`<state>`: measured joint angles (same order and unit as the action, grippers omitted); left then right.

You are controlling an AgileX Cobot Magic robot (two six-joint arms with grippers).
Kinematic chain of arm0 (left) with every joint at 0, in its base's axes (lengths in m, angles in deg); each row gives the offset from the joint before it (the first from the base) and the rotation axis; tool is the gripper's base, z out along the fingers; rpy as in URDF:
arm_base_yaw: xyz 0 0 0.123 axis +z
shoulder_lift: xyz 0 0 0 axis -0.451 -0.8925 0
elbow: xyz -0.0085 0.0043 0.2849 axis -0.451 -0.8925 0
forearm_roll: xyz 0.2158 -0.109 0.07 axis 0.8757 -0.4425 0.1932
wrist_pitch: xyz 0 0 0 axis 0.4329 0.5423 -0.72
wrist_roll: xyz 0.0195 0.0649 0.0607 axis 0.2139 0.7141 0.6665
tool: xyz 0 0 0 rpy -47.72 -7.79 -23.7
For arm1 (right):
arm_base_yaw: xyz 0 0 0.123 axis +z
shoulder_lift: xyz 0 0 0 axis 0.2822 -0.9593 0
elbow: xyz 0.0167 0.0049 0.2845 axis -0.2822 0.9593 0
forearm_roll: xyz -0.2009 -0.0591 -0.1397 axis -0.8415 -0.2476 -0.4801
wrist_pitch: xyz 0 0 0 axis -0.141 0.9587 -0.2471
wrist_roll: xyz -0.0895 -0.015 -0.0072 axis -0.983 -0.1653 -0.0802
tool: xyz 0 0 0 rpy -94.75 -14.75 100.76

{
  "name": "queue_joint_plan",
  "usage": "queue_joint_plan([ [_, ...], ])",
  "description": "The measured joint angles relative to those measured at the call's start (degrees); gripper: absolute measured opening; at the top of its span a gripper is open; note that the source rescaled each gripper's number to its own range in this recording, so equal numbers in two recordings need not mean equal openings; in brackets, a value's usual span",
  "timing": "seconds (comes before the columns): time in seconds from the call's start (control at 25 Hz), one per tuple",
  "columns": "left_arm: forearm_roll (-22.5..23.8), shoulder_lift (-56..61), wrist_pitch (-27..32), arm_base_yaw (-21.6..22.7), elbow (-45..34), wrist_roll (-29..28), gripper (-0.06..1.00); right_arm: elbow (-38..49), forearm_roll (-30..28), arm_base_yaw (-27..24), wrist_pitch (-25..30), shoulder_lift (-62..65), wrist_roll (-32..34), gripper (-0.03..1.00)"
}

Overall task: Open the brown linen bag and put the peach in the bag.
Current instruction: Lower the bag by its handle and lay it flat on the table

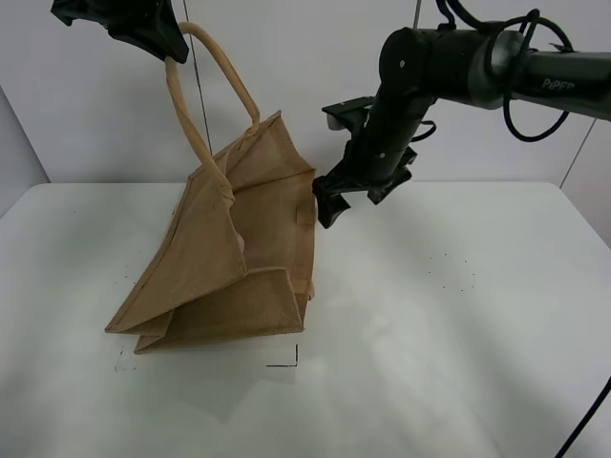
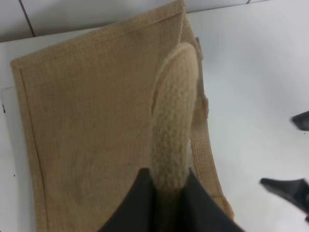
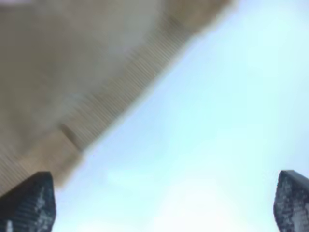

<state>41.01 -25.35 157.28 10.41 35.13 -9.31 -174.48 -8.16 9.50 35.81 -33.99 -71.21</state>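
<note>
The brown linen bag (image 1: 229, 258) stands tilted on the white table, lifted by one of its light loop handles (image 1: 205, 86). My left gripper (image 1: 167, 48) is shut on that handle at the top left; in the left wrist view the jaws (image 2: 169, 179) pinch the handle (image 2: 174, 121) above the bag's side (image 2: 87, 121). My right gripper (image 1: 329, 200) is open and empty, just beside the bag's right edge. In the right wrist view its gripper (image 3: 161, 203) is spread wide, with the blurred bag (image 3: 72, 72) close ahead. A bit of the peach is in view inside the bag.
The white table (image 1: 458, 315) stretches to the right and front of the bag. Black corner marks (image 1: 286, 361) lie on the table near the bag's base. A white wall stands behind.
</note>
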Motion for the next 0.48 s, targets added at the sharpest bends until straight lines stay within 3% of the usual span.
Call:
queue_joint_plan([
  [0.12, 0.0, 0.0, 0.0, 0.0, 0.0, 0.0, 0.00, -1.0, -1.2, -2.3, 3.1, 0.2, 3.3, 1.00],
  [0.48, 0.0, 0.0, 0.0, 0.0, 0.0, 0.0, 0.00, -1.0, -2.2, -18.8, 5.9, 0.2, 5.0, 1.00],
])
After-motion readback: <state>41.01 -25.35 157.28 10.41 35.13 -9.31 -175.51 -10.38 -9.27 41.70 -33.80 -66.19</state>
